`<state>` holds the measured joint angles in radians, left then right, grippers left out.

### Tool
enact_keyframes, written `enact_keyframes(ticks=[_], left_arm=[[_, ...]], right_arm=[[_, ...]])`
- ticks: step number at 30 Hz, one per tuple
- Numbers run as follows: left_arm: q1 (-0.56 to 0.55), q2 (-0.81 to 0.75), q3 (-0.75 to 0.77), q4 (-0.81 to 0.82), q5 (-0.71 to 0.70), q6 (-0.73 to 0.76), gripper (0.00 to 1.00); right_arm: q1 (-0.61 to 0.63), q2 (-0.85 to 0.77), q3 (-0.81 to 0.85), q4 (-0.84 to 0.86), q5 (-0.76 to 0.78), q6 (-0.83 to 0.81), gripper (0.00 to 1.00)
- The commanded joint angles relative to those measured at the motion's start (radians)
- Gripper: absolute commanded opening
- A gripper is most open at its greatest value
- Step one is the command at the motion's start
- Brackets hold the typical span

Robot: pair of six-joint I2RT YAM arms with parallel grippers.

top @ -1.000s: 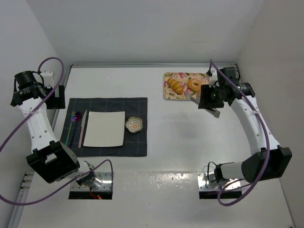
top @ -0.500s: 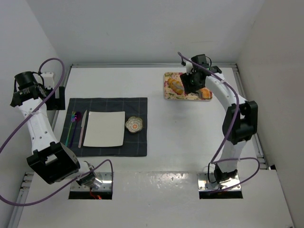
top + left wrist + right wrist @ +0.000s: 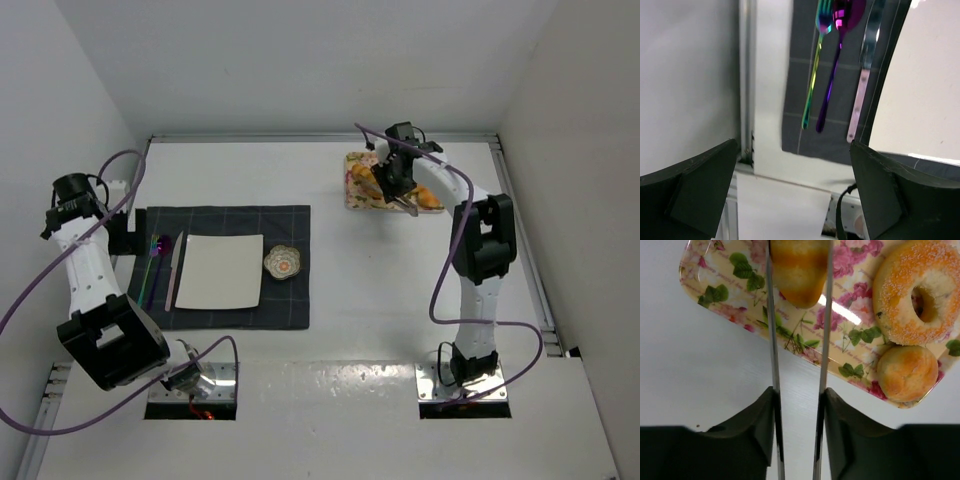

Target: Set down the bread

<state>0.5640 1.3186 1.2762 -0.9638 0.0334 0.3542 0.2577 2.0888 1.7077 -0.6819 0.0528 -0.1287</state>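
The bread lies on a floral tray [image 3: 735,292] at the back right [image 3: 357,190]. In the right wrist view I see the long roll [image 3: 799,270], the sugared ring [image 3: 920,290] and the small round bun [image 3: 907,372]. My right gripper [image 3: 799,405] [image 3: 395,182] is shut on metal tongs [image 3: 773,340]. The two blades stand apart on either side of the near end of the roll; I cannot tell if they touch it. My left gripper [image 3: 792,200] [image 3: 122,232] is open and empty over the left edge of the dark mat [image 3: 840,135].
A white square plate [image 3: 220,270] and a small floral dish [image 3: 283,262] sit on the dark mat [image 3: 290,300]. A fork [image 3: 812,80], spoon [image 3: 832,70] and knife [image 3: 862,85] lie left of the plate. Walls close in on three sides.
My right arm swung from the right side to the tray, bringing the tongs down around the roll. My left arm shifted a little toward the mat.
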Motion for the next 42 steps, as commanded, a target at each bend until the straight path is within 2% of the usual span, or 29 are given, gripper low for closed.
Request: enact_keyframes(ticks=[1,3,7,13,20,21,23,24,26,28,31,34,36,39,42], left_arm=[[-0.004,-0.015,-0.057,0.022,-0.061,-0.009,1.0],[-0.004,-0.024,-0.075,0.022,-0.061,-0.009,1.0],[-0.004,-0.033,-0.153,0.06,-0.061,-0.027,1.0],[0.005,-0.024,-0.196,0.071,-0.089,-0.038,1.0],[0.014,-0.044,-0.216,0.08,-0.089,-0.038,1.0],[0.014,-0.044,-0.216,0.08,-0.089,-0.038,1.0],[0.025,-0.044,-0.229,0.08,-0.089,-0.038,1.0],[0.025,-0.044,-0.241,0.08,-0.089,-0.038,1.0],[0.034,-0.054,-0.241,0.08,-0.089,-0.038,1.0],[0.045,-0.065,-0.252,0.089,-0.098,-0.026,1.0],[0.065,-0.078,-0.271,0.089,-0.098,-0.004,1.0],[0.085,-0.078,-0.285,0.089,-0.089,0.017,1.0],[0.085,-0.078,-0.294,0.089,-0.078,0.017,1.0],[0.094,-0.078,-0.304,0.089,-0.069,0.028,1.0],[0.103,-0.068,-0.304,0.089,-0.059,0.028,1.0]], right_arm=[[0.011,-0.028,0.033,0.021,-0.021,0.003,0.34],[0.009,-0.059,0.013,0.045,-0.021,-0.008,0.27],[0.021,-0.143,-0.019,0.079,-0.011,-0.02,0.22],[0.058,-0.246,-0.033,0.111,-0.002,-0.017,0.22],[0.262,-0.292,-0.028,0.195,-0.03,0.044,0.22],[0.341,-0.286,-0.026,0.217,-0.04,0.053,0.22],[0.396,-0.259,-0.007,0.28,-0.048,0.066,0.22],[0.473,-0.201,0.006,0.288,-0.076,0.061,0.22],[0.536,-0.155,0.093,0.282,-0.082,0.043,0.22],[0.589,-0.02,0.22,0.245,-0.109,0.052,0.22],[0.672,0.056,0.253,0.287,-0.134,0.034,0.23],[0.715,0.146,0.274,0.311,-0.113,0.005,0.23],[0.727,0.2,0.311,0.303,-0.096,-0.009,0.28],[0.742,0.205,0.277,0.32,-0.064,0.006,0.3],[0.75,0.211,0.276,0.306,-0.056,0.003,0.35]])
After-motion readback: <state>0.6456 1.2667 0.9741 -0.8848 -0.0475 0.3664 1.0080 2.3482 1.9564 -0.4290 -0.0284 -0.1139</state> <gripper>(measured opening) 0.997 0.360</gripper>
